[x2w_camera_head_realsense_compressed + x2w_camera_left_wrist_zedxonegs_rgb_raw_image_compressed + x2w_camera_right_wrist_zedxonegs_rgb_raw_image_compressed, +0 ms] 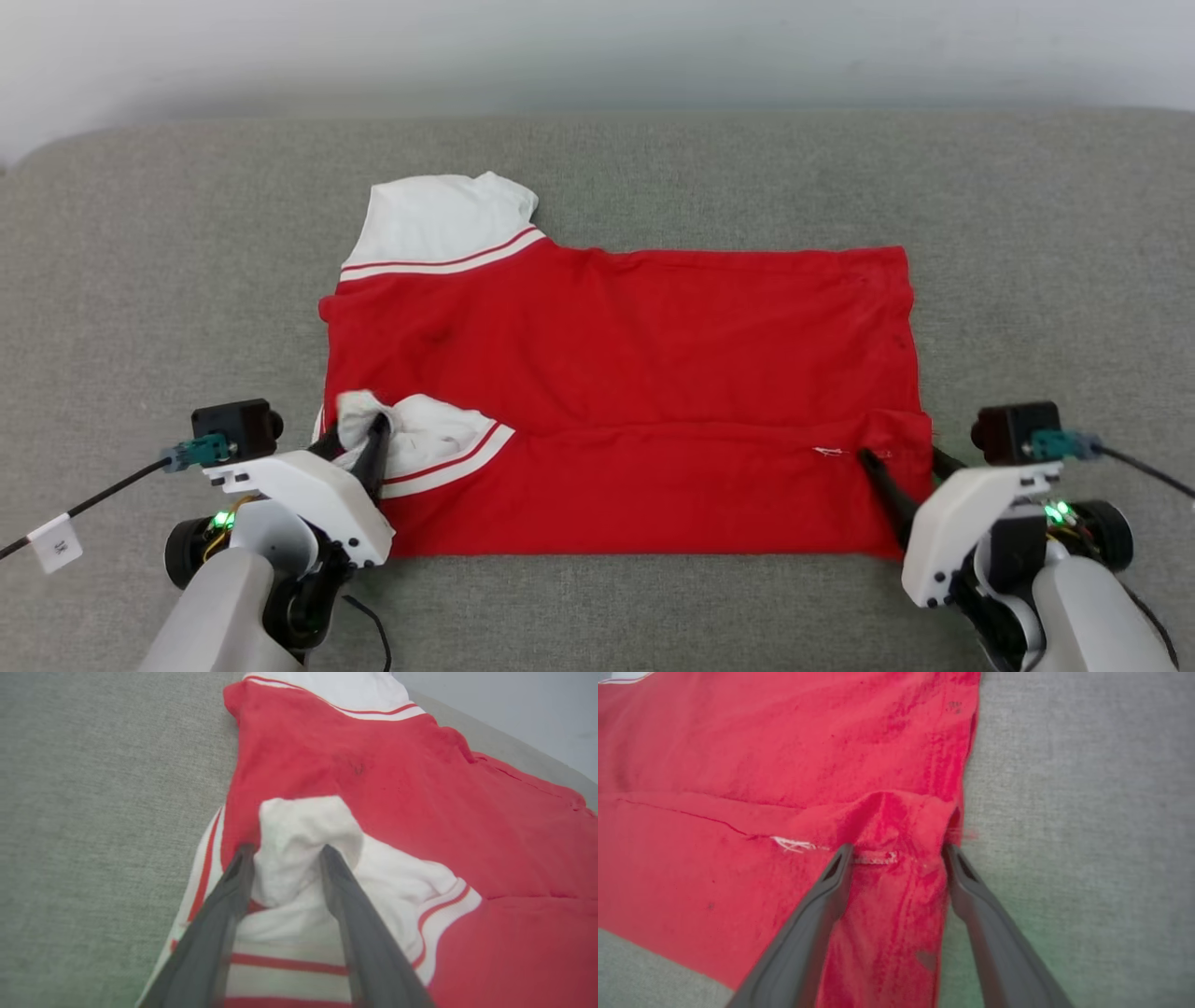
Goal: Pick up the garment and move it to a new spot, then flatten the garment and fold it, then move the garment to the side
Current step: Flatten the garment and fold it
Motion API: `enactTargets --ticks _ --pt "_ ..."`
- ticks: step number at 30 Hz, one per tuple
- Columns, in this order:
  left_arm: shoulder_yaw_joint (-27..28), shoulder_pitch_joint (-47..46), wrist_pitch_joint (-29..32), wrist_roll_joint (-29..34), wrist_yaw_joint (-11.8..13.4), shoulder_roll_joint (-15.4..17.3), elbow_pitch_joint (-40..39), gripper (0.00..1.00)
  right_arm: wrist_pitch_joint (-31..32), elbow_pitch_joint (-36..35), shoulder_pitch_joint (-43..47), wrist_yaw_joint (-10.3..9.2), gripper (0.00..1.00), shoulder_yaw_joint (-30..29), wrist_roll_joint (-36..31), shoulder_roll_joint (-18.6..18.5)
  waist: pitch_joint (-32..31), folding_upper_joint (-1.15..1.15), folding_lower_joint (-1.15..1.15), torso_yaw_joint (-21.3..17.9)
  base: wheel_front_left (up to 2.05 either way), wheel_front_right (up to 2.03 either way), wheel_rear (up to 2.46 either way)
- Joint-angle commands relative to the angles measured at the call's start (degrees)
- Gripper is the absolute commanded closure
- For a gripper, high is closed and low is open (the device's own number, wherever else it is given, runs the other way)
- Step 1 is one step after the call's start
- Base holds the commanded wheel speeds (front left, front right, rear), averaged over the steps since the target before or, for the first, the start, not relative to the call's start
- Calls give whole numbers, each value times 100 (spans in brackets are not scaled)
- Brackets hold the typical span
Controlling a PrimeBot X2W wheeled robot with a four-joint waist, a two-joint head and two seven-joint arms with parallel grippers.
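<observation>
One garment lies spread across the middle of the grey cloth worktop, near edge folded over, with two white cuffs at its left end: far cuff and near cuff. Two grippers sit at its near corners. The left gripper has its fingers parted astride the bunched near cuff, and the right gripper has its fingers wide astride the red folded corner.

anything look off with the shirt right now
Yes. The near sleeve's white cuff is bunched into a lump between the left gripper's fingers instead of lying flat on the garment. A loose white thread also sticks out of the folded edge by the right gripper.
</observation>
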Motion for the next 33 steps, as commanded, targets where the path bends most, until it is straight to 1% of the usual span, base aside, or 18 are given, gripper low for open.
enactTargets --ticks 1,5,9,12,13,14,15,18,19,20,22,23,27,29,33 --pt "47 48 -40 -59 -35 15 46 0 -185 15 144 -10 0 -16 35 -70 -114 0 -1 -19 0 0 0" --pt "101 143 53 -153 -76 133 104 0 -849 -180 349 -8 0 -65 88 -97 -376 0 -1 -27 0 0 0" --pt "105 249 290 -181 -63 335 -57 0 -1485 -553 582 -8 0 -182 3 -113 -635 0 -1 -69 0 0 0" --pt "60 355 657 -203 -69 568 -271 0 -1774 -884 770 -8 0 -287 -146 -58 -787 0 -1 -116 0 0 0" --pt "60 355 657 -203 -69 568 -271 0 -1774 -884 770 -8 0 -287 -146 -58 -787 0 -1 -116 0 0 0" --pt "-11 444 1012 -194 -45 739 -476 0 -1916 -1125 925 -8 0 -361 -341 -6 -848 0 -1 -154 0 0 0" --pt "-27 497 1214 -225 -36 843 -573 0 -1981 -1266 993 -8 0 -374 -449 21 -859 0 -1 -180 0 0 0" --pt "-4 672 1864 -395 21 1128 -878 0 -2067 -1659 1199 -8 0 -403 -619 151 -844 0 -1 -279 0 0 0" --pt "-4 672 1864 -395 21 1128 -878 0 -2067 -1659 1199 -8 0 -403 -619 151 -844 0 -1 -279 0 0 0" --pt "-3 812 2295 -510 105 1285 -1075 0 -2071 -1875 1325 -8 0 -386 -693 234 -805 0 -1 -355 0 0 0" --pt "-20 962 2736 -624 179 1424 -1268 0 -2073 -2073 1409 -8 0 -369 -748 312 -732 0 -1 -437 0 0 0" --pt "-20 962 2736 -624 179 1424 -1268 0 -2073 -2073 1409 -8 0 -369 -748 312 -732 0 -1 -437 0 0 0" --pt "-2 1102 3297 -838 281 1608 -1510 0 -2084 -2329 1527 -8 0 -332 -753 431 -545 0 -1 -567 0 0 0" --pt "10 1129 3451 -892 362 1647 -1542 0 -2081 -2383 1536 -8 0 -307 -761 466 -442 0 -1 -622 0 0 0" --pt "10 1104 3649 -1050 404 1576 -1348 0 -2083 -2404 1476 -7 0 -277 -702 513 -271 0 -1 -715 0 0 0"
